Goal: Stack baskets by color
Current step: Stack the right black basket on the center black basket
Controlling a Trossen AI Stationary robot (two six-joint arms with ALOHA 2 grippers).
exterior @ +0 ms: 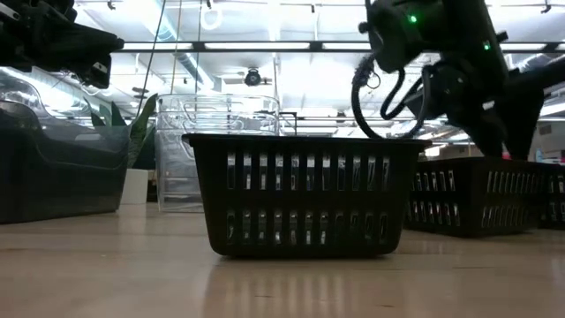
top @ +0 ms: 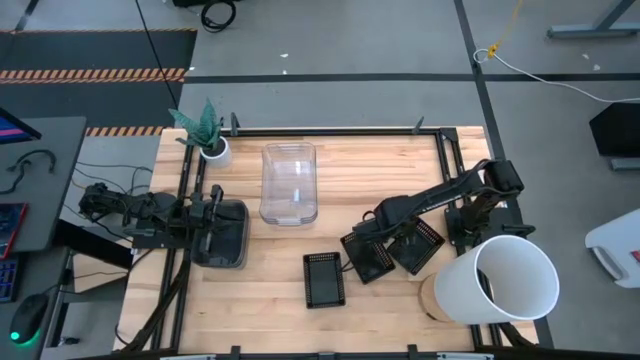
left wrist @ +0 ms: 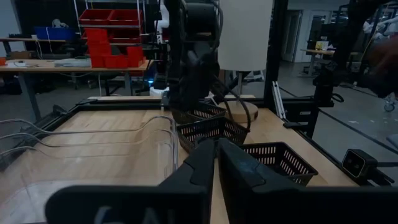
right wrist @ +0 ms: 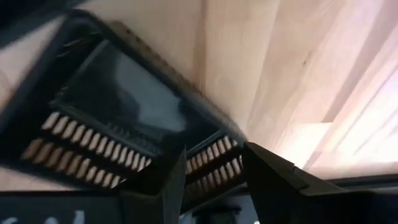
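Three black mesh baskets stand on the table: one near the front [top: 323, 278], two side by side at the right [top: 368, 256] [top: 418, 245]. My right gripper [right wrist: 214, 180] points steeply down, open, over the right one of that pair [right wrist: 118, 106]; its fingers stand on either side of the basket's end wall [right wrist: 208, 158]. Clear bins [top: 289, 183] stand upright at the middle back. Smoky grey trays [top: 228, 240] sit at the left. My left gripper [left wrist: 214, 165] hangs level above them, shut and holding nothing.
A lamp with a big white shade stands upright at the near right corner. A small white pot with a plant [top: 212, 148] stands at the far left. Bare wood lies between the clear bins and the black baskets.
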